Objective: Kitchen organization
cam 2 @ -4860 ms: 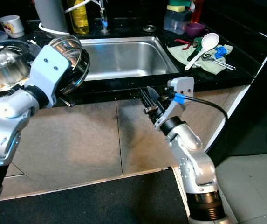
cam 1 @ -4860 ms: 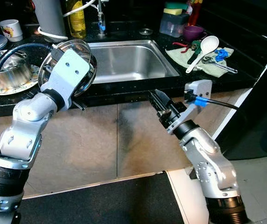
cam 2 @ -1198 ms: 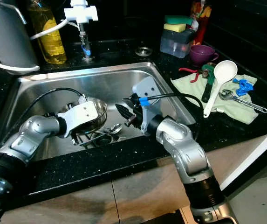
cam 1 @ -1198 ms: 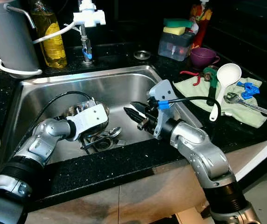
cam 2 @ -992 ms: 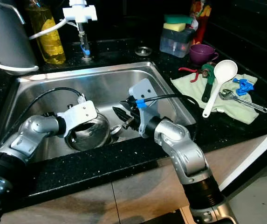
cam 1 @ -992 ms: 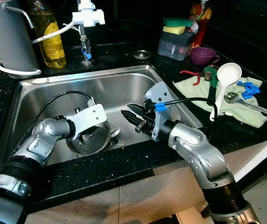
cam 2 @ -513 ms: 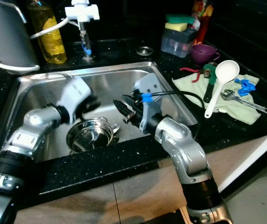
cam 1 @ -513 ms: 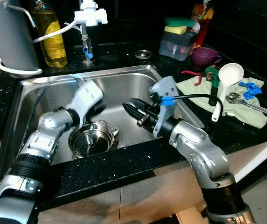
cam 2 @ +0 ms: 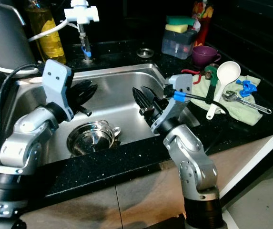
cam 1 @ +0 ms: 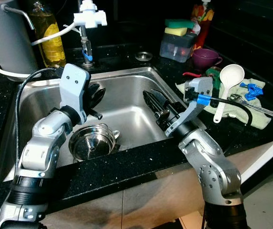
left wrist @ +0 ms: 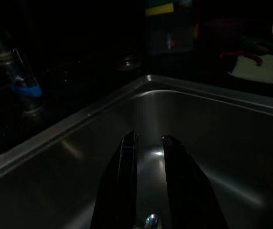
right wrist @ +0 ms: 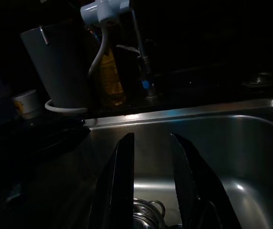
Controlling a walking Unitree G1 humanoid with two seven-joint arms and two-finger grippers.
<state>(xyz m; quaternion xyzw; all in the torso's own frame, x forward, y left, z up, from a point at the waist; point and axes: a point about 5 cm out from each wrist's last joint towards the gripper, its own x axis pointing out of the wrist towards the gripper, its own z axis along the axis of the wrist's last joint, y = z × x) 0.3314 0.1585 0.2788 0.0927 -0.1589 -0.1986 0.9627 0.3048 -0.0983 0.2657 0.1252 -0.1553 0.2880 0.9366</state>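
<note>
Left eye view: the left end effector hovers above the sink, fingers slightly parted and empty. Below it the steel pot sits upright on the sink floor, mouth up, handles lying left-right. The right end effector, also parted and empty, hangs over the sink's right side.

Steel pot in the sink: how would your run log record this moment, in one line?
steel pot: upright in sink, free | left gripper: above pot, empty | right gripper: over sink, open, empty

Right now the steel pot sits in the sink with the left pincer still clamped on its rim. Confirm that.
Not quite: the steel pot sits in the sink, but the left pincer hangs above it, holding nothing, as the left eye view shows.
</note>
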